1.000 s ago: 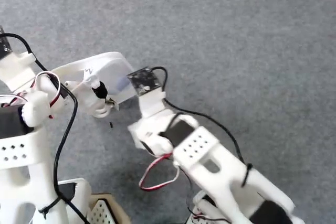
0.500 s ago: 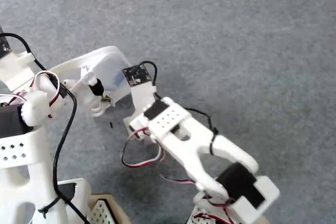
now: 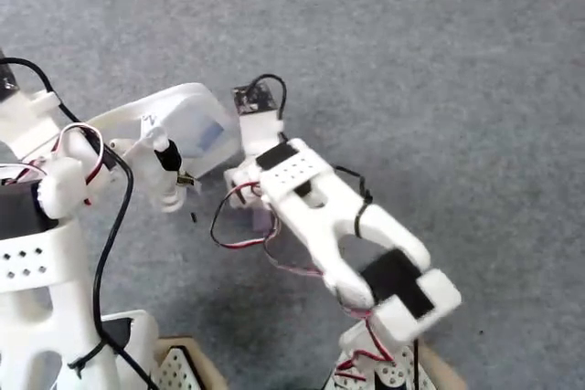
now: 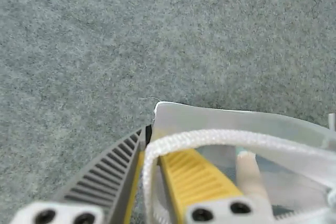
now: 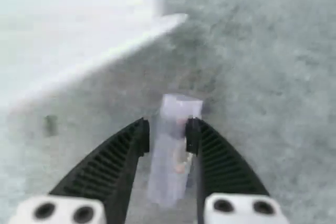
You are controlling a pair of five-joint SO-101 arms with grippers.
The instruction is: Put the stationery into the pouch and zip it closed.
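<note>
Right hand: narrow, closed on a pale lilac stationery piece. Its long axis runs along the fingers, far end toward the pouch. The piece sits low over the table, just near-right of the pouch and under the right arm.

Left hand: clamped on the pouch rim, yellow finger inside, white cord looped over it. The pouch lies roughly left-right; a pale stick is inside.
</note>
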